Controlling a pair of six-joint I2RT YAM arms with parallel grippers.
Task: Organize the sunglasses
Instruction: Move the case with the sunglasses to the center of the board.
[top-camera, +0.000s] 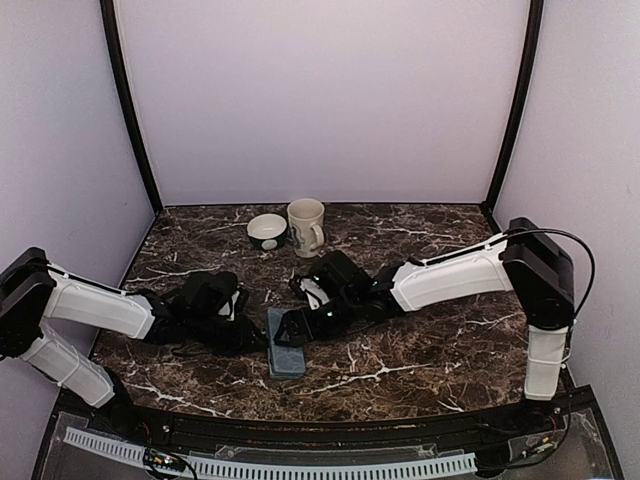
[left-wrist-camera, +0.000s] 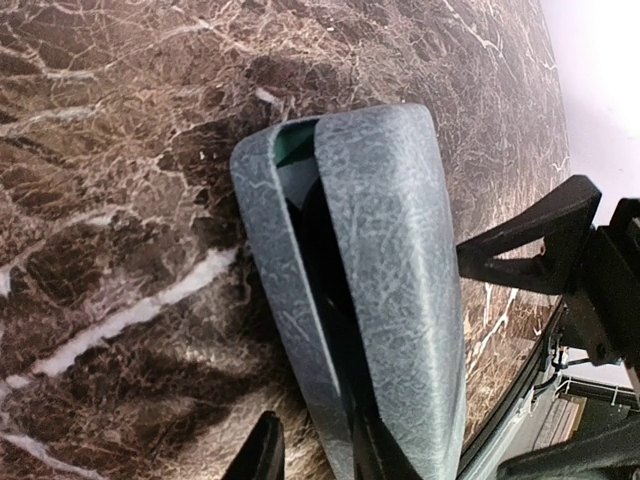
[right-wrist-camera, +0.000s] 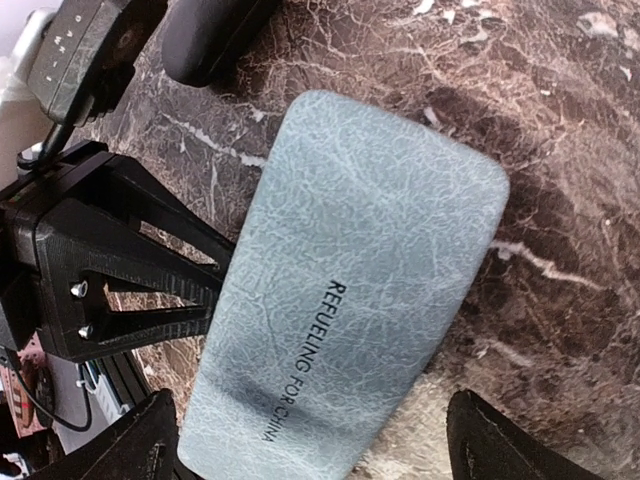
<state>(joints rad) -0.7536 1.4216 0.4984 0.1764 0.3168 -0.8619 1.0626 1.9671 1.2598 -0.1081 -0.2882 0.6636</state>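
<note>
Left hand (left-wrist-camera: 318, 452) at ajar grey-blue case (left-wrist-camera: 385, 250)

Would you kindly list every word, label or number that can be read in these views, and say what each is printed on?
"REFUELING FOR CHINA": dark print on the lid of the grey-blue case, right wrist view.
Mug: no text readable in the top view.
Bowl: any marking on it is too small to read.

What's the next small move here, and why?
Probably press the lid of the grey-blue case shut with the right gripper: the left wrist view shows a gap along the case's edge, and that gripper's jaws stand wide open astride it, holding nothing.
</note>
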